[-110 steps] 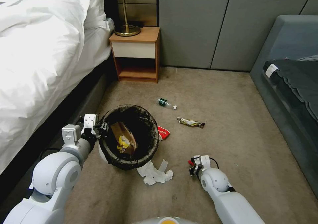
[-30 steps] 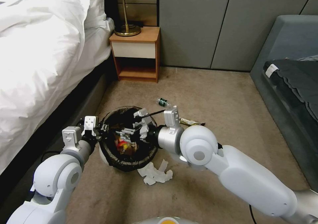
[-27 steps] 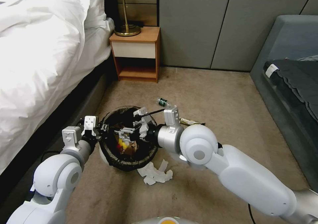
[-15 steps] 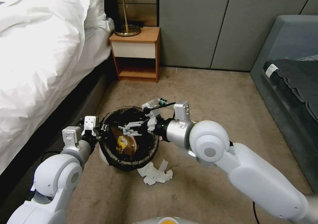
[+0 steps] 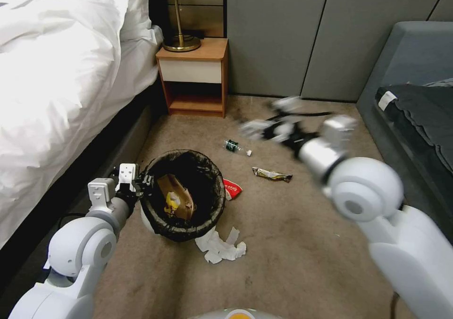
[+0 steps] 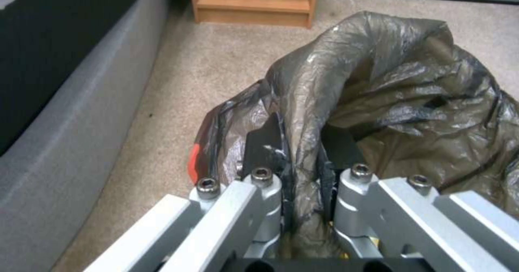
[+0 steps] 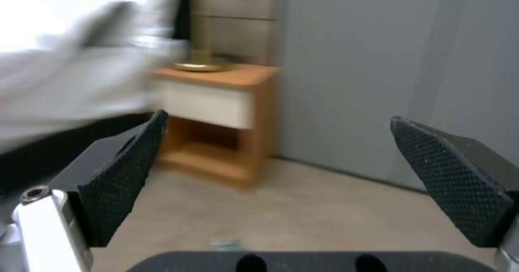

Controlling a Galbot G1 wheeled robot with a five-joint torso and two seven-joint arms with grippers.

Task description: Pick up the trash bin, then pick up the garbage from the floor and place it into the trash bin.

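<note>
Pinching liner, left gripper (image 5: 141, 183) steadies bin (image 5: 184, 194); thin bag could tear. Right gripper (image 5: 271, 121) empty, wide open, above bottle (image 5: 233, 146); may roll.

Left gripper (image 5: 144, 183) clamped, arm bent low at left; right gripper (image 5: 271, 121) spread wide, arm extended forward, raised.

Beige carpet (image 5: 292, 243) covers the floor. A bed with a white duvet (image 5: 56, 73) runs along the left. A wooden nightstand (image 5: 194, 76) carrying a brass lamp (image 5: 180, 40) stands left of centre against grey wall panels (image 5: 302, 31). A grey sofa (image 5: 415, 88) sits right.
</note>
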